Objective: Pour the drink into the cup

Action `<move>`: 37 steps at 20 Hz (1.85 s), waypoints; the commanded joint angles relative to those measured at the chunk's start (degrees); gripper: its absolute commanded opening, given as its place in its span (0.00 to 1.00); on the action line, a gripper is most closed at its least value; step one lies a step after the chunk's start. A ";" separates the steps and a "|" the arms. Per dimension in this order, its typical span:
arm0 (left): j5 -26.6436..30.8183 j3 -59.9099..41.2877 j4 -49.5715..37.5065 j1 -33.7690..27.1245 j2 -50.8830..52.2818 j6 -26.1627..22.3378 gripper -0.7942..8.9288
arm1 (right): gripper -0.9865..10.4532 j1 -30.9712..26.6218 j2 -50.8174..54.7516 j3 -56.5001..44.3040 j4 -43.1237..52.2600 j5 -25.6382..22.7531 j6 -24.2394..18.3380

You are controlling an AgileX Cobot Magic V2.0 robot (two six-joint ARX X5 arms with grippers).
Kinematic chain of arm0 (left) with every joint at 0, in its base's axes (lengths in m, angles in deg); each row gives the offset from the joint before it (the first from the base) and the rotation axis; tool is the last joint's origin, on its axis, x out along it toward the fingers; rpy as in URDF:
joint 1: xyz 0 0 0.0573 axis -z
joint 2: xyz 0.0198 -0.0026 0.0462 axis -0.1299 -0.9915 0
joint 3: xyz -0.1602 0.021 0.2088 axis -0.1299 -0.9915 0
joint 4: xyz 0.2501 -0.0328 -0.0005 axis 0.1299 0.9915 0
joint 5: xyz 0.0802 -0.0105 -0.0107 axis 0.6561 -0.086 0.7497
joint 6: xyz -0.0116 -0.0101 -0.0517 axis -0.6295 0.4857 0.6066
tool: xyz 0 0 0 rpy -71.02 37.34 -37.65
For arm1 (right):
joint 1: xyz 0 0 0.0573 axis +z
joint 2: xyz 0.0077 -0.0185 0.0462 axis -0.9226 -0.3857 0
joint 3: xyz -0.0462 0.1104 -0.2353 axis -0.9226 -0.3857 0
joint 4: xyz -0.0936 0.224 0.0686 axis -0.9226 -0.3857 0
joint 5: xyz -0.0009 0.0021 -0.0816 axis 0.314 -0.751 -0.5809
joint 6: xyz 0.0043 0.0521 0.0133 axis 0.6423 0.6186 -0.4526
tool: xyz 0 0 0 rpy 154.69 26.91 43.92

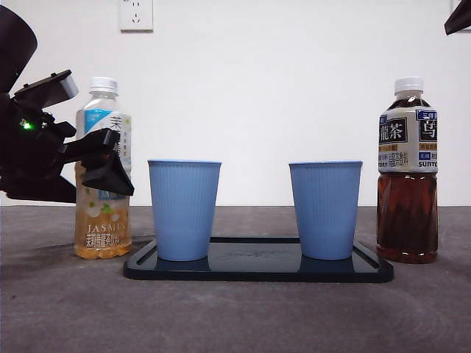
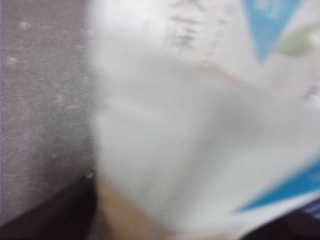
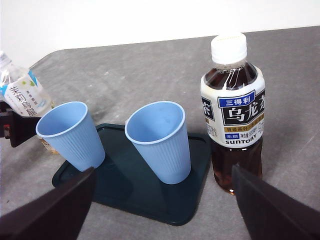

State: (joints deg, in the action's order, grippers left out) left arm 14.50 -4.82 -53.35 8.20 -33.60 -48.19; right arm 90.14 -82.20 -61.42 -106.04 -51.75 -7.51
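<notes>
A jasmine tea bottle [image 1: 103, 220] with a white cap stands upright on the table at the left. My left gripper [image 1: 121, 162] is at its label, open, with one black jaw showing in front of it and the other going behind it. In the left wrist view the bottle [image 2: 190, 125] fills the picture, blurred. Two empty blue cups [image 1: 184, 209] [image 1: 325, 209] stand on a dark tray [image 1: 257, 268]. An oolong tea bottle [image 1: 407, 169] stands right of the tray. My right gripper [image 3: 162, 207] is open and empty, raised back from the cups [image 3: 72, 135] [image 3: 160, 142] and the oolong bottle [image 3: 232, 115].
The grey table ends at a white wall with a power outlet [image 1: 136, 15]. The right arm shows only as a black tip [image 1: 458, 18] at the top right corner. The jasmine bottle [image 3: 22, 92] stands close to the tray's [image 3: 135, 200] left end.
</notes>
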 commanded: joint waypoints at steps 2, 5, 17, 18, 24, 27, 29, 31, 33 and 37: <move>0.31 0.02 -1.03 0.11 -0.90 -1.25 0.33 | 0.46 0.28 -0.04 0.76 0.42 0.00 -0.55; 0.31 0.02 -0.92 0.11 -0.81 -1.38 0.33 | 0.46 0.28 -0.04 0.76 0.11 0.00 -0.87; 4.66 7.76 21.38 0.17 9.57 -13.51 0.32 | 0.46 0.28 -0.07 0.76 -0.74 0.00 -2.05; 5.33 9.09 24.39 0.22 10.47 -14.95 0.32 | 0.46 0.28 -0.07 0.76 -0.74 0.02 -2.12; 12.96 18.58 43.78 0.90 14.56 -26.88 0.30 | 0.46 0.28 -0.07 0.76 -0.74 0.04 -2.38; 17.18 23.37 51.74 1.88 15.19 -32.72 0.30 | 0.46 0.28 -0.07 0.76 -0.74 0.04 -2.43; 20.22 26.38 56.00 2.82 15.17 -36.00 0.30 | 0.46 0.31 -0.07 0.76 -0.74 0.04 -2.43; 23.45 28.59 58.82 3.96 15.06 -39.45 0.30 | 0.46 0.31 -0.07 0.76 -0.76 0.07 -2.43; 26.71 30.16 60.26 5.33 15.06 -42.05 0.30 | 0.46 0.28 -0.07 0.76 -0.76 0.07 -2.43; 32.98 32.39 61.83 8.17 14.80 -46.99 0.30 | 0.46 0.31 -0.07 0.76 -0.76 0.07 -2.67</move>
State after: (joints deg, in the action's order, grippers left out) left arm 46.31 25.63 9.71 16.13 -18.52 -91.64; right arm 90.14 -82.20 -61.42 -107.18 -51.75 -9.28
